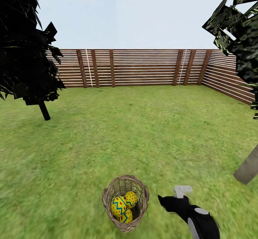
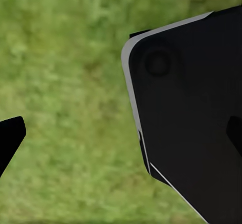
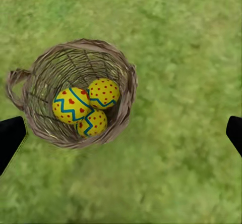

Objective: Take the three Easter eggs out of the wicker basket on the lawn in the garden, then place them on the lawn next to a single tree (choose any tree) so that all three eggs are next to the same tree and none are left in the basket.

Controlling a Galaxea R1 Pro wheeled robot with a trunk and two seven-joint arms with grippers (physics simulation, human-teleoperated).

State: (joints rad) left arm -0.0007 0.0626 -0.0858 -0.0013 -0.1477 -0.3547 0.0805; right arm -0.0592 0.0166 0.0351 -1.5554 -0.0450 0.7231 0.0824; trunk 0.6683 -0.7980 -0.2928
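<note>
Three eggs [image 1: 123,205] are seen nested together deep in the basket [image 1: 107,196], which stands on the lawn [image 1: 143,131] at the near centre. The eggs are judged hard, smooth and rounded, likely slippery; each is best taken across its middle from above. The basket looks light and easily tipped. The right gripper [image 3: 121,133] hangs above, the basket lying off to one side of it, fingers spread wide apart. The left gripper [image 2: 121,133] is partly hidden; its state cannot be told.
</note>
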